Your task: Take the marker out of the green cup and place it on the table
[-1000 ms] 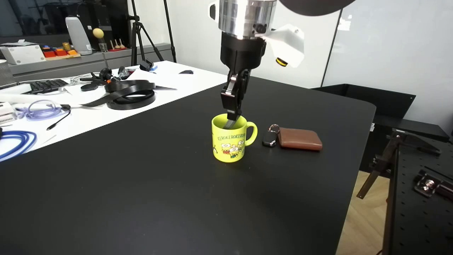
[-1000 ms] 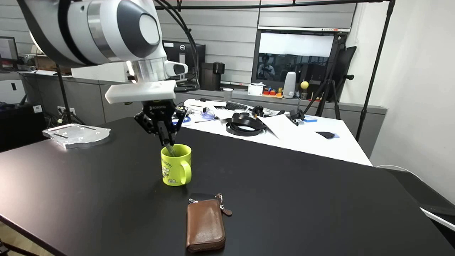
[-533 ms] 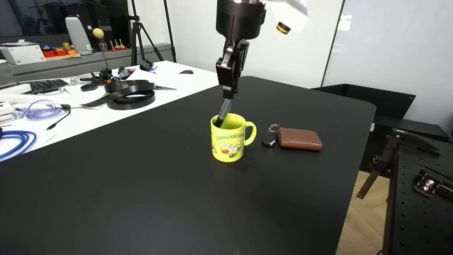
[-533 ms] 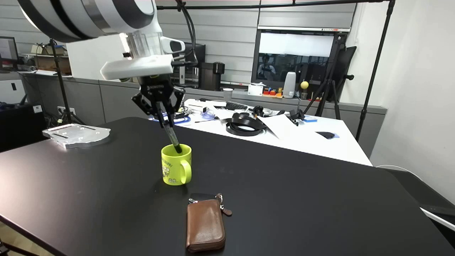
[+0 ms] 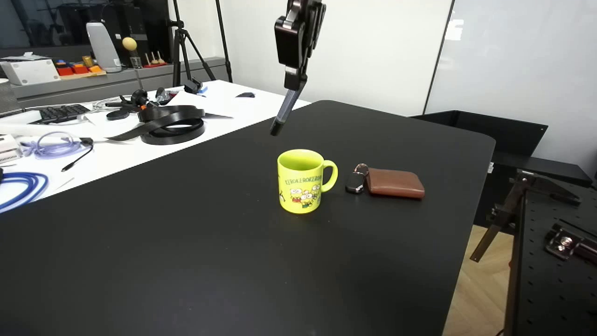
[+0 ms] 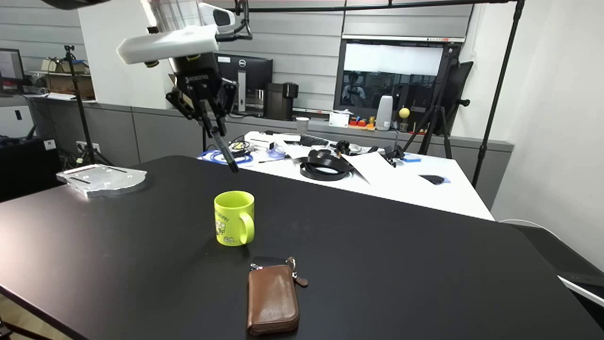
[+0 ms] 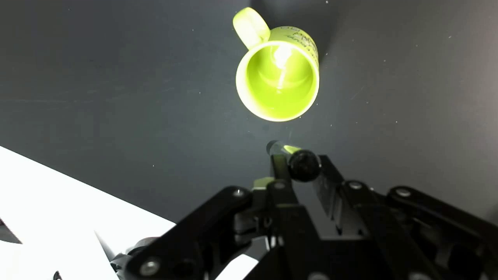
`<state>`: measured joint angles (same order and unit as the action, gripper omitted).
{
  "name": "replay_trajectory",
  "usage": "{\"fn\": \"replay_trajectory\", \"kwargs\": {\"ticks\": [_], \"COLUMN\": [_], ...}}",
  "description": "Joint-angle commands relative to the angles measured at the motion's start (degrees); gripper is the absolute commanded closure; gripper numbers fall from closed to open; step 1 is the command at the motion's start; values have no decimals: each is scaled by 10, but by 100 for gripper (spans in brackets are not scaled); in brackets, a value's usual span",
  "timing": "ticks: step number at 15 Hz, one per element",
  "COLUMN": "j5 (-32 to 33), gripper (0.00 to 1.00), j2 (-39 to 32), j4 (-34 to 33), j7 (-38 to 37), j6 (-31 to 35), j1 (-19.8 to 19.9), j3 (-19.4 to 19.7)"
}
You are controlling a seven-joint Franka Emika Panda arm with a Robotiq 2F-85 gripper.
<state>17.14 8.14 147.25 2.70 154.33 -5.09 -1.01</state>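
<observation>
The green cup (image 5: pixel 301 184) stands upright on the black table (image 5: pixel 186 261), its handle toward the brown pouch. It also shows in an exterior view (image 6: pixel 229 219) and in the wrist view (image 7: pixel 278 81), where its inside looks empty. My gripper (image 5: pixel 295 80) is shut on the marker (image 5: pixel 285 111), a clear-bodied pen with dark ends. The marker hangs tilted, its lower end above the cup's rim and off to one side. In the wrist view the marker's near end (image 7: pixel 304 166) sits between the two fingers of the gripper (image 7: pixel 302 160).
A brown pouch (image 5: pixel 395 183) with a dark key fob (image 5: pixel 355 182) lies beside the cup; the pouch also shows in an exterior view (image 6: pixel 272 300). A white desk (image 6: pixel 415 196) with cables adjoins the table. A metal plate (image 6: pixel 104 180) lies on the table's far side.
My gripper has risen with the marker in it. The marker's lower end has come out of the cup and above the rim. The cup has shifted very slightly and still stands.
</observation>
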Motion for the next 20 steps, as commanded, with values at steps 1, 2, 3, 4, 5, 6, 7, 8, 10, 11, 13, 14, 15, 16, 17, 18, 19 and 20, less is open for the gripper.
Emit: {"fn": "replay_trajectory", "kwargs": {"ticks": [1,2,3,4,5,6,7,8,10,11,13,14,15,16,17,18,19,20], "j5": [18,19,38,46,54,60,65,67,72,77,94,94,75,58,43,23,-12,-1], "gripper": [94,94,94,94,94,94,94,94,94,94,94,94,94,94,94,94,94,94], "j2": [6,5,6,6,7,6,5,1,-14,-22,-46,-60,-79,-99,-119,-145,-168,-191], "j4": [8,10,13,18,22,28,32,36,43,46,52,54,56,58,60,61,64,62], "j7": [-13,-14,-28,-33,-38,-42,-44,-43,-38,-37,-39,-37,-23,-12,-4,4,22,7], "j6": [23,31,42,52,59,68,74,83,105,122,170,197,230,260,288,319,346,369], "j1": [24,28,40,51,61,74,85,95,115,125,146,155,157,159,160,163,147,184], "j3": [-11,-10,-9,-6,-3,0,3,7,16,21,29,34,41,45,47,43,50,11]}}
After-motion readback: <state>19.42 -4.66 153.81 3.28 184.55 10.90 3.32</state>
